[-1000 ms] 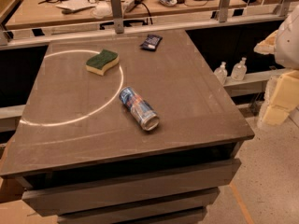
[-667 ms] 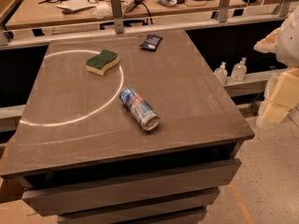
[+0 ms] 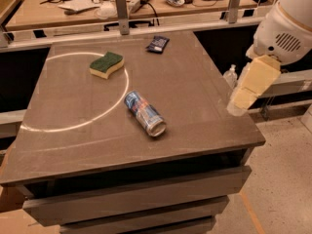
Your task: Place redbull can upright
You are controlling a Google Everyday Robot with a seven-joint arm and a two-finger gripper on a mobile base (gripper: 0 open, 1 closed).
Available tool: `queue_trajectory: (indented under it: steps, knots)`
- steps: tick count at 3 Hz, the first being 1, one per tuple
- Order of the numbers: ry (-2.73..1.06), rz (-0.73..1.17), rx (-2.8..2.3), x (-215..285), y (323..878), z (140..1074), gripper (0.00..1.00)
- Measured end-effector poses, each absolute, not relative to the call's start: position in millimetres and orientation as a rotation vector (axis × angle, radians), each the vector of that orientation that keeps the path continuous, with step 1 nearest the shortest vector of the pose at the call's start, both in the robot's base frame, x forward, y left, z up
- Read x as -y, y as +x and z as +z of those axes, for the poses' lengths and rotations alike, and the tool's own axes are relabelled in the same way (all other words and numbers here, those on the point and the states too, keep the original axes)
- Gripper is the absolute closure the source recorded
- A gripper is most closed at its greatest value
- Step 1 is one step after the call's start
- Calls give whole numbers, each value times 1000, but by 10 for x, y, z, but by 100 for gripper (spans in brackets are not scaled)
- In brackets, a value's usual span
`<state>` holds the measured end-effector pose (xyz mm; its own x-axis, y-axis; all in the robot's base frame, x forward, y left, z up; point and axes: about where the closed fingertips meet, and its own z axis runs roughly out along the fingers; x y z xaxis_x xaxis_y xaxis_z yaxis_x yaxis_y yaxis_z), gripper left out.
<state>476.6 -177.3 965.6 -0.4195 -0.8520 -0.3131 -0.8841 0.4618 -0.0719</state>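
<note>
Item: redbull can point(image 3: 145, 114). Lying on its side near the middle of the tabletop point(image 3: 204, 106), long axis running from far-left to near-right, silver end toward the near-right. It lies just outside the right side of a pale ring point(image 3: 73, 126) marked on the surface.

Item: gripper point(image 3: 243, 98). Hangs off the right edge of the tabletop, well apart from the can and holding nothing; whether it is open or closed, I cannot tell.

Other entries: green-and-yellow sponge point(image 3: 106, 65), far-left, inside the ring; small dark packet point(image 3: 157, 43) at the far edge. Both are apart from the can.

Step in hand, as judged: the approach, with the can not yet grasped. To do it well, bring the gripper in over the can and close across its narrow body, not along its length. Take it toward one end, so it can be swung upright and set base-down on bare surface.

Change since a second ago: the gripper has moved left toward the tabletop; can, sponge and packet lie unmoved.
</note>
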Motion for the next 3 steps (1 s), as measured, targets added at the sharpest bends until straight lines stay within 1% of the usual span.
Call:
queue_trajectory:
  steps: [1,2,3]
  knots:
    - [-1334,176,-2547,1612,4913,9601,0]
    - [-1134,151,-2675,1374,5016,9646,0]
    - [-1113,177,-2666,1359,5039,9635,0]
